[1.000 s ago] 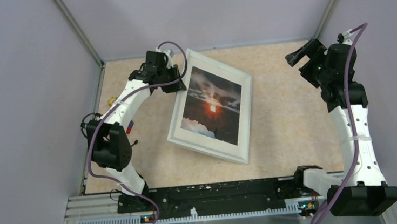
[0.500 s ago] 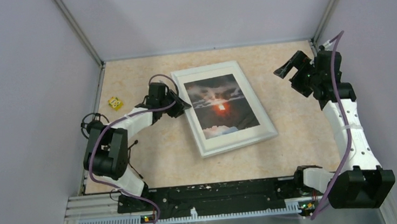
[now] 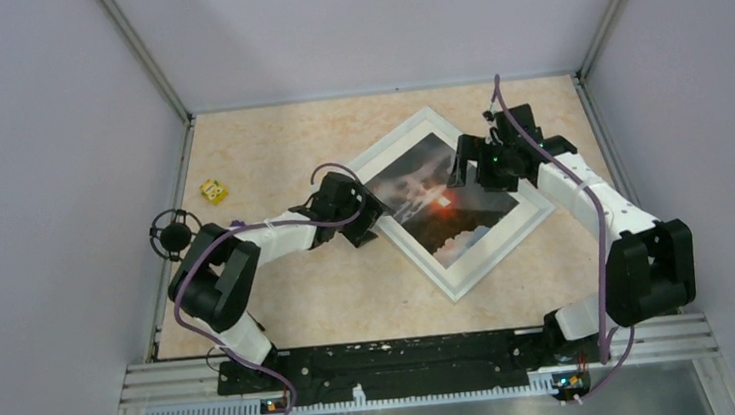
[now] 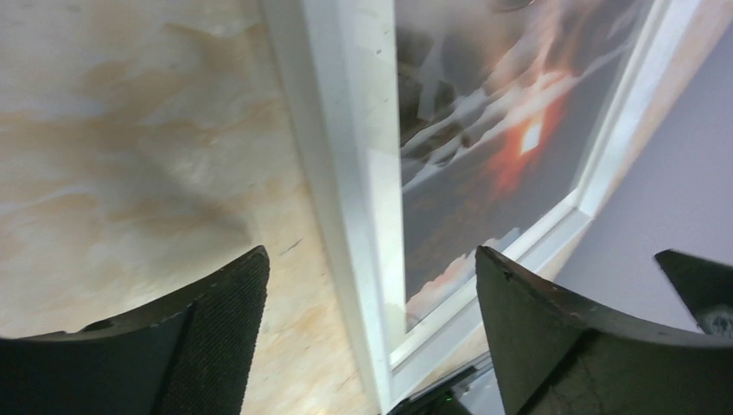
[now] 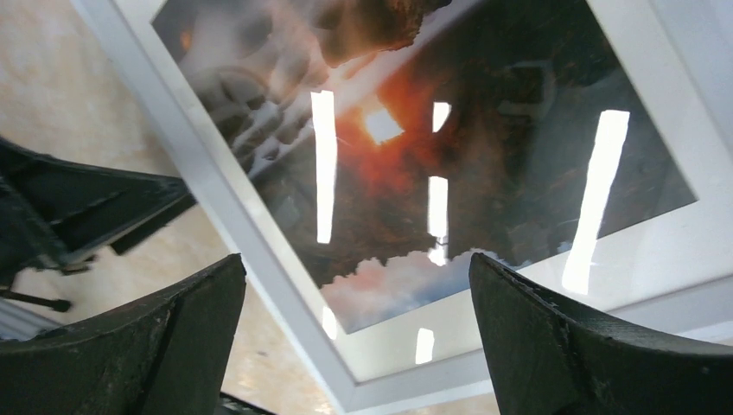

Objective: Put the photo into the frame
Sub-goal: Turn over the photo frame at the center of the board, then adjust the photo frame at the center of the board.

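Note:
The frame [image 3: 512,243], white with thin moulded bars, lies flat on the table, turned like a diamond. The photo [image 3: 442,223], a dark landscape with an orange-red sun, sits inside it behind glossy glass. My left gripper [image 3: 375,225] is at the frame's left side. It stands open, and the white bar [image 4: 346,173] runs between its spread fingers [image 4: 207,337] untouched, with the photo [image 4: 484,156] just beyond. My right gripper [image 3: 466,171] hovers open over the picture's upper part, looking down on the photo [image 5: 415,173] and the frame's bar [image 5: 216,190].
A small yellow object [image 3: 214,191] lies on the table's left side. Grey walls close in the table at the left, back and right. A black rail [image 3: 407,357] runs along the near edge between the arm bases.
The frame has turned into a diamond position. My left gripper has opened and moved along the frame's left side. My right arm has swung in from the far right to above the picture.

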`<state>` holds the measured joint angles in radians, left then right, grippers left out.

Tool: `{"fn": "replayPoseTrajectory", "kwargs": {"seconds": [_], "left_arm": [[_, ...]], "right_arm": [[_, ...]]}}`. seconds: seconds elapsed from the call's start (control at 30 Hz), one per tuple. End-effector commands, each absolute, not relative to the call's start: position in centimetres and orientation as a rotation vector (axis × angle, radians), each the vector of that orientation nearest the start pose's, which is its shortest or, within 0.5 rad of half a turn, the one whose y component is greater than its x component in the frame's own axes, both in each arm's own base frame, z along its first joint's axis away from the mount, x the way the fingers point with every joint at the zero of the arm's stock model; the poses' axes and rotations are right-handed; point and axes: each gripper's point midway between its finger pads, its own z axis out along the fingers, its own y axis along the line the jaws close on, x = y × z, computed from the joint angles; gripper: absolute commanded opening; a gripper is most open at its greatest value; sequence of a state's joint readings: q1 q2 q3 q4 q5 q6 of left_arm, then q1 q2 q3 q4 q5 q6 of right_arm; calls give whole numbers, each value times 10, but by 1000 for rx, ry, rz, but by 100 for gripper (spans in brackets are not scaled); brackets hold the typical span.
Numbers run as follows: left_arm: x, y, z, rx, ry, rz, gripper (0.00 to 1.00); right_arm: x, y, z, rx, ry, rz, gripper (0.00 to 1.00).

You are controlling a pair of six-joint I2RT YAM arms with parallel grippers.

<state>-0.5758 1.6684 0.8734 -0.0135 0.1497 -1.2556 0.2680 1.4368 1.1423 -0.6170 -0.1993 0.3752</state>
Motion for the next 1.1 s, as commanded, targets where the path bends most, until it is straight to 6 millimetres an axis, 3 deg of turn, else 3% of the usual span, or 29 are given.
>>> {"fn": "replayPoseTrajectory", "kwargs": {"seconds": [0.0,0.07,0.13,0.2,0.33,0.4,0.5,0.7,0.83,0.97,1.07], "left_arm": [[306,-255,95,-619,2510,-833,94],[305,-233,115,-530,2453,-756,94],[304,-218,158,-358,2315,-769,93],[300,-210,196,-130,2169,-764,93],[279,-208,278,99,1855,-851,94],[263,-208,312,178,1731,-905,94],[245,-205,343,239,1620,-933,94],[235,-195,367,302,1506,-880,93],[231,-187,382,305,1455,-837,93],[230,-179,397,301,1412,-795,93],[228,-176,405,306,1389,-771,93]], "right_arm": [[344,150,149,-314,2420,324,98],[337,166,136,-513,2416,309,99],[321,191,121,-798,2400,343,99],[312,214,105,-942,2408,310,98],[291,269,91,-1128,2378,378,90],[281,289,89,-1178,2358,452,81],[268,311,79,-1245,2378,517,63],[264,309,49,-1296,2451,409,58],[269,291,34,-1323,2484,266,52],[269,278,20,-1376,2518,170,37],[269,256,17,-1478,2516,39,18]]}}
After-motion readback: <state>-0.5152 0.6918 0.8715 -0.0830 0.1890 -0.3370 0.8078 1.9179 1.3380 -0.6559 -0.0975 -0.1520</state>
